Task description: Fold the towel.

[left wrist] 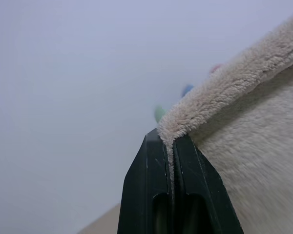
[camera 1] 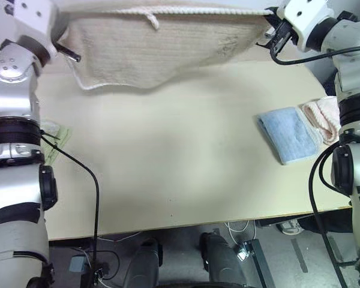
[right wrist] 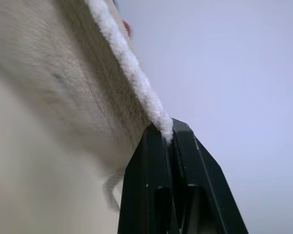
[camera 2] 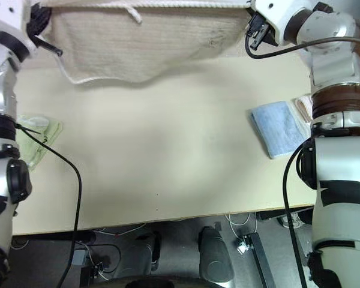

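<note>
The beige towel (camera 1: pixel 156 48) hangs stretched between my two grippers, lifted above the far part of the table (camera 1: pixel 168 180). Its white corded top edge runs level, with a small white loop (camera 1: pixel 151 21) on it, and its lower edge sags in a curve. My left gripper (left wrist: pixel 172 146) is shut on the towel's left top corner, where the cloth (left wrist: pixel 244 161) is pinched between the black fingers. My right gripper (right wrist: pixel 168 134) is shut on the right top corner, clamping the white edging (right wrist: pixel 132 73). From the head views both grippers sit high, the left (camera 1: pixel 66 51) and the right (camera 1: pixel 271 37).
A folded blue cloth (camera 1: pixel 288 135) and a pale pink towel (camera 1: pixel 321 120) lie near the table's right edge. A light green cloth (camera 2: pixel 39 135) lies at the left edge. Black cables hang from both arms.
</note>
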